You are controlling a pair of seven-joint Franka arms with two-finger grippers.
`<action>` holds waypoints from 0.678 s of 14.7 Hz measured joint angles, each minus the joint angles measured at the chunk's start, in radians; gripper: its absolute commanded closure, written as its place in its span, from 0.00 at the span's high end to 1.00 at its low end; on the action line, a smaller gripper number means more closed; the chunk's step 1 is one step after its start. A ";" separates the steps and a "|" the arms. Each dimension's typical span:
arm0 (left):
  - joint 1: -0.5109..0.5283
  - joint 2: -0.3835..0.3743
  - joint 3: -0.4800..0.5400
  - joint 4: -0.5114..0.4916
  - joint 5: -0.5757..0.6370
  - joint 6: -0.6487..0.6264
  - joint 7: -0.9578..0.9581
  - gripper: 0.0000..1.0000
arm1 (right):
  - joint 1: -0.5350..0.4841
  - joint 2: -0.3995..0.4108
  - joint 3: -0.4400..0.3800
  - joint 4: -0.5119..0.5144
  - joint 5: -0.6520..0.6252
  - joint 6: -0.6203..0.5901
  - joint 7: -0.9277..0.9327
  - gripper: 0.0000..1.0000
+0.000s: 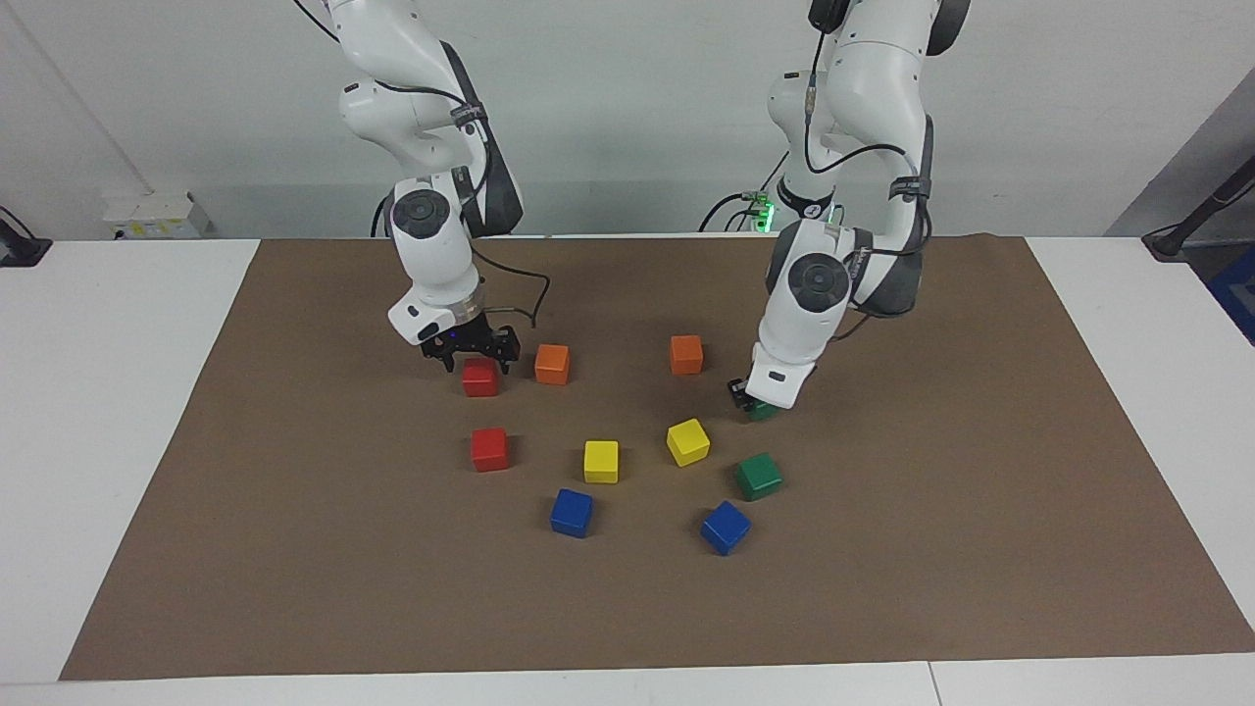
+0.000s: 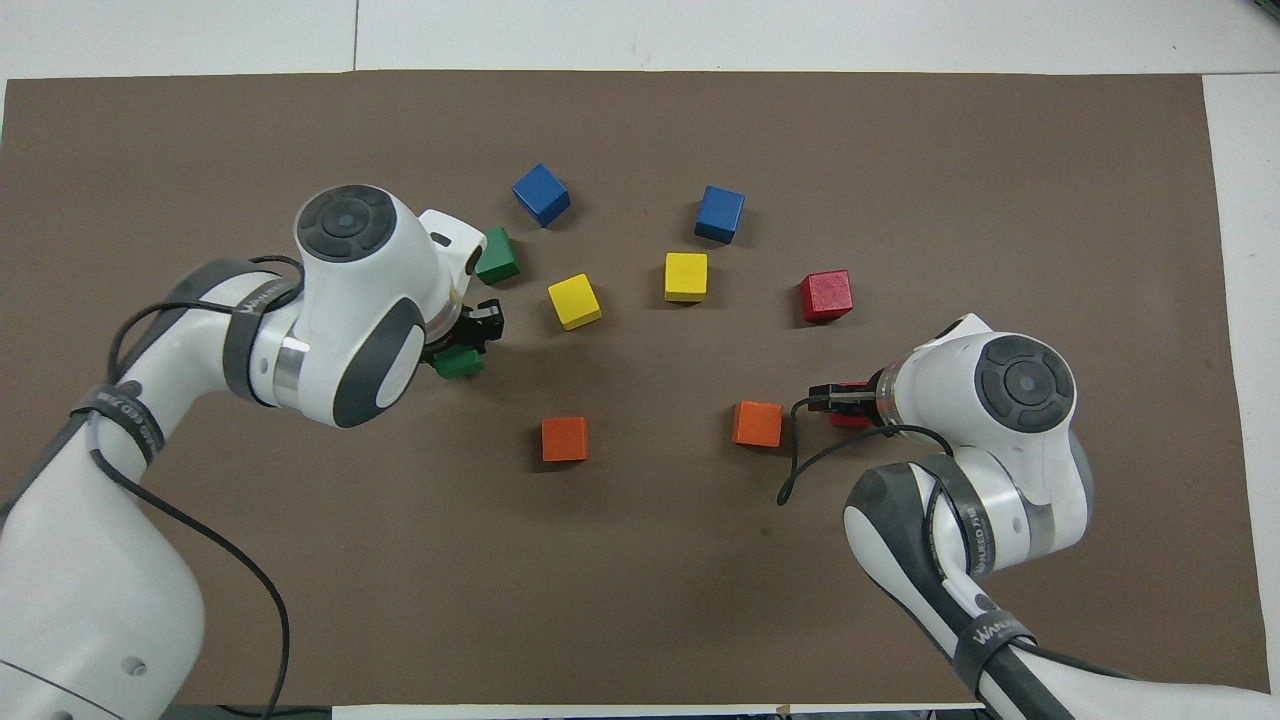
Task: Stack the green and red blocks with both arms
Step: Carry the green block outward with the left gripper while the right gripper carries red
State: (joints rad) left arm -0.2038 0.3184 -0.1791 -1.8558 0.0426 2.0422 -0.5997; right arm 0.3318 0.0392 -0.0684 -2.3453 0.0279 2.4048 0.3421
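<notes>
My left gripper (image 1: 751,401) is shut on a dark green block (image 1: 765,411) and holds it low over the mat; in the overhead view the gripper (image 2: 472,342) and the block (image 2: 460,363) show beside the arm's wrist. The second green block (image 1: 759,476) (image 2: 497,256) lies on the mat farther from the robots. My right gripper (image 1: 478,361) stands open, low over a red block (image 1: 479,378), one finger on each side of it; from overhead the gripper (image 2: 845,400) covers most of that block (image 2: 850,419). The second red block (image 1: 489,449) (image 2: 826,296) lies farther out.
Two orange cubes (image 1: 552,364) (image 1: 686,354) lie between the grippers. Two yellow cubes (image 1: 601,461) (image 1: 688,441) and two blue cubes (image 1: 572,512) (image 1: 726,527) lie farther from the robots. A brown mat (image 1: 294,549) covers the white table.
</notes>
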 measured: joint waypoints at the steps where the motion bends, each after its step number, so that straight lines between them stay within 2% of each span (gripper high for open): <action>1: 0.038 -0.015 0.001 0.005 0.001 -0.018 0.067 0.00 | -0.007 0.000 -0.001 -0.002 0.000 0.000 -0.003 1.00; 7: 0.228 -0.051 0.003 0.005 0.001 -0.041 0.419 0.00 | -0.017 0.001 -0.001 -0.010 0.000 0.001 -0.016 1.00; 10: 0.278 -0.051 0.003 0.005 0.001 -0.011 0.488 0.00 | -0.017 0.001 -0.001 -0.010 0.000 0.001 -0.016 1.00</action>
State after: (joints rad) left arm 0.0747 0.2672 -0.1756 -1.8510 0.0435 2.0316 -0.1119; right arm 0.3151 0.0400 -0.0695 -2.3556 0.0279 2.4057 0.3265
